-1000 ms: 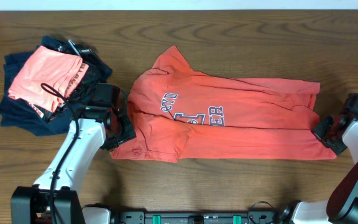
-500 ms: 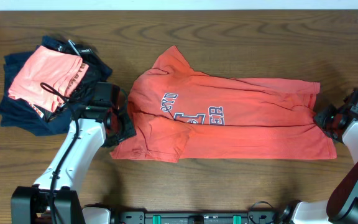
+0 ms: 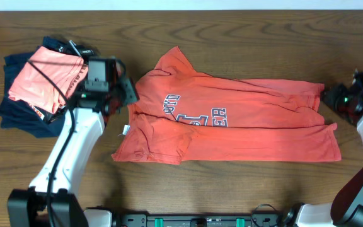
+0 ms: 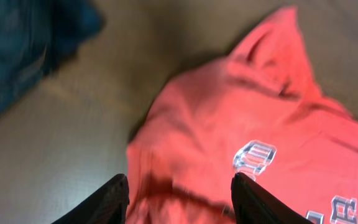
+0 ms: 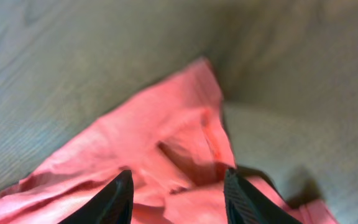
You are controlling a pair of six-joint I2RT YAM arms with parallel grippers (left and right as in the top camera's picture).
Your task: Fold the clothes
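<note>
The red-orange T-shirt (image 3: 232, 126) lies lengthwise across the middle of the table, its near half folded over, with navy-and-white lettering (image 3: 197, 115) showing. My left gripper (image 3: 127, 94) is open and hovers over the shirt's left shoulder end. The left wrist view shows the open fingers (image 4: 180, 186) above the red cloth (image 4: 247, 112), holding nothing. My right gripper (image 3: 334, 99) is open at the shirt's far right hem corner. The right wrist view shows the open fingers (image 5: 178, 180) above rumpled hem cloth (image 5: 166, 137).
A pile of other garments sits at the far left: a salmon-pink one (image 3: 43, 79) on top of navy and black ones (image 3: 17, 113). The navy cloth also shows in the left wrist view (image 4: 17, 43). The table is brown wood (image 3: 244, 189).
Both grippers have moved from the shirt's near corners toward its far edge. The near edge now lies flat on the table, with a small white tag showing at the left.
</note>
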